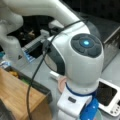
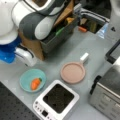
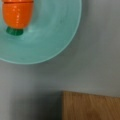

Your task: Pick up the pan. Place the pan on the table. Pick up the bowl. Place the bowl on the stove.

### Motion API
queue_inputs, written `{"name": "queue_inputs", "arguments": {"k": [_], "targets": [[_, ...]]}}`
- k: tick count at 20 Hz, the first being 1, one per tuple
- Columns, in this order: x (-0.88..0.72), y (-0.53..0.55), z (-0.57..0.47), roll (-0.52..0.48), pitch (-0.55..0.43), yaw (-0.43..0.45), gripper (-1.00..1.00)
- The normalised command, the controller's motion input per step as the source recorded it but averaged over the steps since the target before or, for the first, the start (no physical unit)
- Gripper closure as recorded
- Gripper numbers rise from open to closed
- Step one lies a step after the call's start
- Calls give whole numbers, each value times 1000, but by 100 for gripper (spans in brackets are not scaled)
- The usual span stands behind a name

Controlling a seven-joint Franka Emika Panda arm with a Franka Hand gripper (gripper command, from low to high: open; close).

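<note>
Bowl: the teal bowl (image 2: 32, 80) sits on the grey table (image 2: 82, 50) at the lower left of a front view, holding 1 orange carrot toy (image 2: 35, 83); in the wrist view it fills the upper left.
Pan: the pink pan (image 2: 73, 72) lies flat on the table, just right of the bowl, white handle pointing to the upper right.
Stove: the stove (image 2: 57, 99) stands below both, its black top bare.
Gripper: the gripper's fingers show in no view, so I cannot tell how open it is, but it holds nothing.
Key relation: the wrist camera looks down with the bowl toward its upper left and a wooden block (image 3: 91, 106) at its lower right.
</note>
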Motion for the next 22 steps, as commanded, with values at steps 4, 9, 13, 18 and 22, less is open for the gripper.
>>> {"name": "queue_inputs", "arguments": {"k": [4, 9, 13, 18, 22], "targets": [[-66, -50, -101, -32, 16, -77, -100], [-36, -75, -146, -49, 14, -68, -100], [21, -108, -158, -97, 40, -44, -100], [102, -98, -186, -154, 27, -23, -100], [138, -74, -151, -176, 24, -15, -100]]}}
